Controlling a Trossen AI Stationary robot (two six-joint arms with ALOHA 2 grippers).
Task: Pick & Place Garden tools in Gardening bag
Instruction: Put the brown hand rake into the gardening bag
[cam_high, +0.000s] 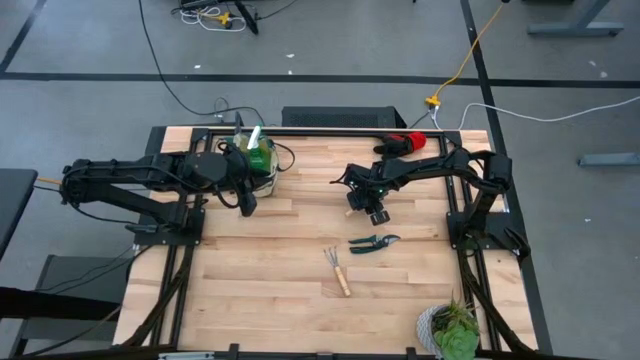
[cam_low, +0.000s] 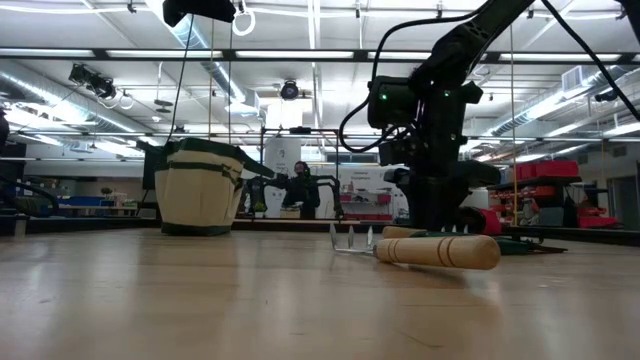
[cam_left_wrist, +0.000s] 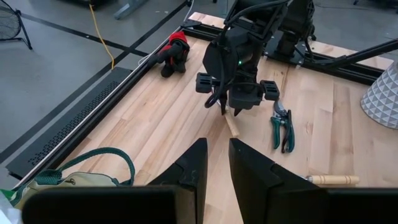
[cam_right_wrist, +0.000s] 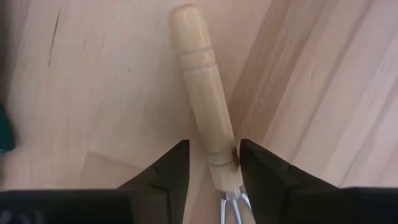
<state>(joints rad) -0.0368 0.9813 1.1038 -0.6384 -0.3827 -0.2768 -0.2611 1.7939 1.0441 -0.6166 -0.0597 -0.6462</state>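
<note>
Right gripper (cam_high: 374, 212) is down at the middle of the table (cam_high: 270, 290), its fingers (cam_right_wrist: 168, 171) set either side of the wooden handle of a mini rake (cam_right_wrist: 208, 124). Right wrist view shows the handle between both fingers close to the tined end; whether they already press it cannot be told, and the rake lies flat on the wood.

Left gripper (cam_high: 247, 203) waits just beside the gardening bag (cam_high: 258, 157) at the far left of the table, jaws parted and holding nothing. The bag stands upright and already has a green piece (cam_high: 259, 152) with a white handle in it.

Step in hand, as judged: grasp of the first rake. Next move calls for closing firmly on the handle, a straight lift, then a carry leftward to the bag mouth, with care near the left arm.

Not yet bagged: a second rake (cam_high: 337, 271) and pruning shears (cam_high: 374, 243) near the table middle, and red-and-black gloves (cam_high: 405, 143) at the far edge on the right. A potted plant (cam_high: 450, 328) occupies the near right corner.

View differences: both wrist views show the handle between the fingers; the high view hides most of it under the arm. Low view shows the second rake in the foreground and the bag's upright stance. Left wrist view shows the bag's green loop handle (cam_left_wrist: 93, 158).
</note>
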